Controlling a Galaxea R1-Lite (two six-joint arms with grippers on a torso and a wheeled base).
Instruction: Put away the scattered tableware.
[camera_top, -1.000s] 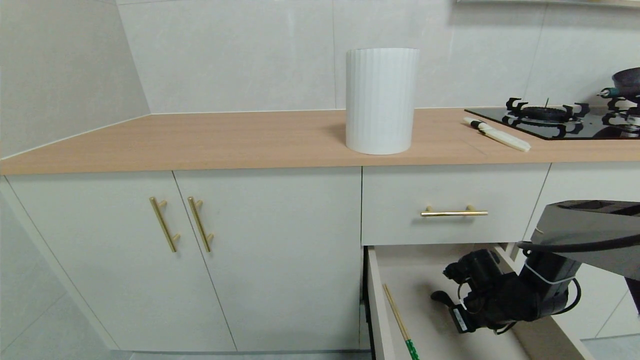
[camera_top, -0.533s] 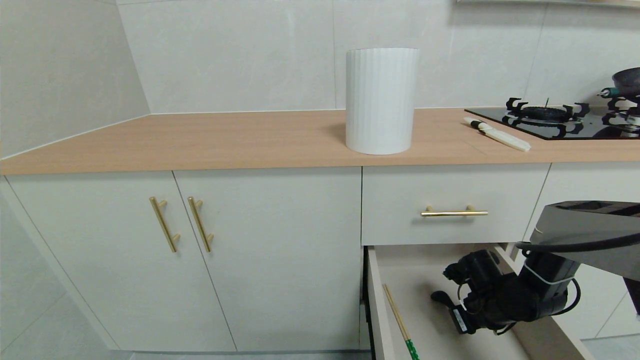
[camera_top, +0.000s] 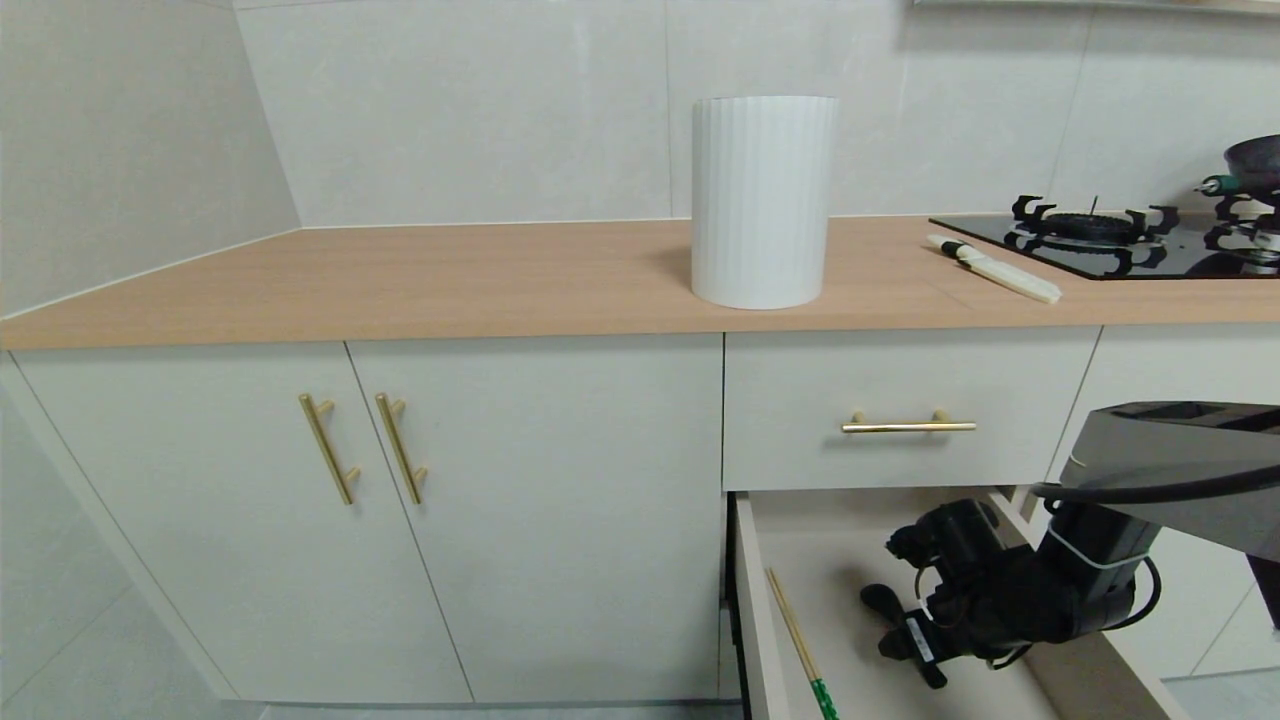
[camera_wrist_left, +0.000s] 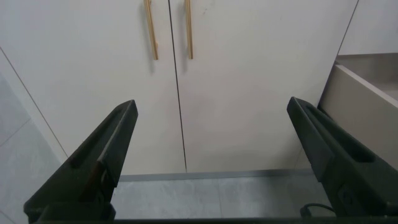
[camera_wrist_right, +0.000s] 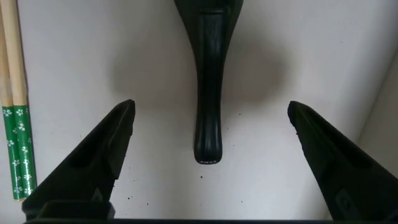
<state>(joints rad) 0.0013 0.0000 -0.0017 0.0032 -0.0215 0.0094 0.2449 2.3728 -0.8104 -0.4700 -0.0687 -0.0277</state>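
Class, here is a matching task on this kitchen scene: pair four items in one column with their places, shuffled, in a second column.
Items
1. white ribbed canister
2. chopsticks
3. black spoon
4. cream utensil

Places
A. lying on the countertop beside the hob
B. in the open drawer, along its left wall
C. in the open drawer, under the right gripper, whose jaws are open
D. upright on the countertop, above the closed drawer

Pairs: 1-D, 2-B, 3-C, 4-A
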